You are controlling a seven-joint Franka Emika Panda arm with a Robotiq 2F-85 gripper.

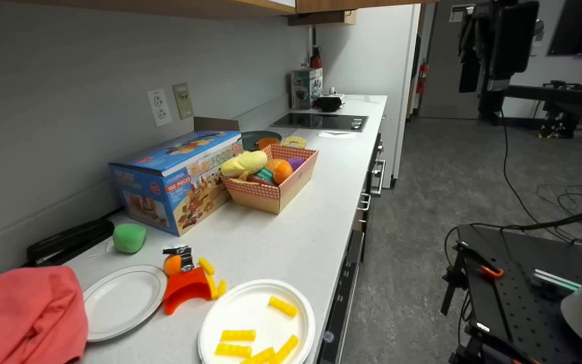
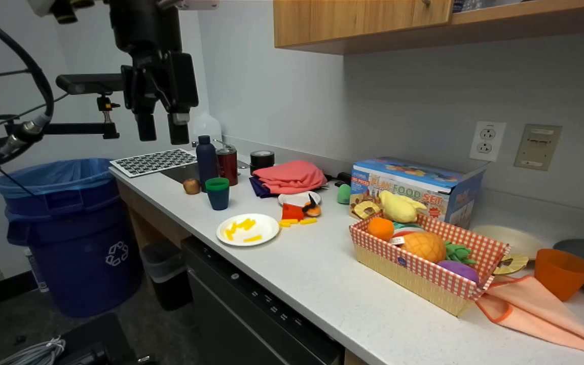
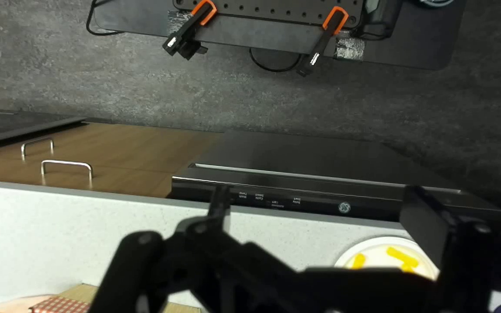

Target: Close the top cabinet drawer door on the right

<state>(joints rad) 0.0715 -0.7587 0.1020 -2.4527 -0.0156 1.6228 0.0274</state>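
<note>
Nearest me in an exterior view, at 6 o'clock, a white plate (image 1: 238, 306) holds yellow sticks (image 1: 238, 335) on the surface (image 1: 291, 242); at 8 o'clock sits a second plate (image 1: 124, 298) with a pink cloth (image 1: 28, 313) just beside it. A red holder (image 1: 186, 287) stands between the two plates. Farther in, at 9 o'clock, is the play food box (image 1: 177, 177), and just beside it, at the middle of the dial, a basket (image 1: 258, 197) of toy food (image 1: 282, 172).

In an exterior view I have the end effector (image 2: 162, 133) in the air at 10 o'clock — pointing down, higher than the surface, its fingers (image 2: 179, 132) standing wide apart. Through the wrist view I look past them to a black dishwasher (image 3: 311, 156) at 4 o'clock and two metal handles (image 3: 67, 163) on a wooden front (image 3: 146, 152) at 9 o'clock.

The cabinet (image 2: 424, 39) hangs high on the wall (image 2: 408, 91), at 1 o'clock in an exterior view: a wooden door (image 2: 363, 20) sits flush, and the shelf (image 2: 530, 11) on its 3 o'clock side is uncovered, with glassy things (image 2: 477, 5) cropped at the edge. A wooden panel (image 1: 346, 4) juts out toward 1 o'clock in an exterior view — too little shows to tell if it is the right-hand door. Farthest are the cooktop (image 1: 331, 120), at 1 o'clock, and a gray door (image 1: 440, 71).
</note>
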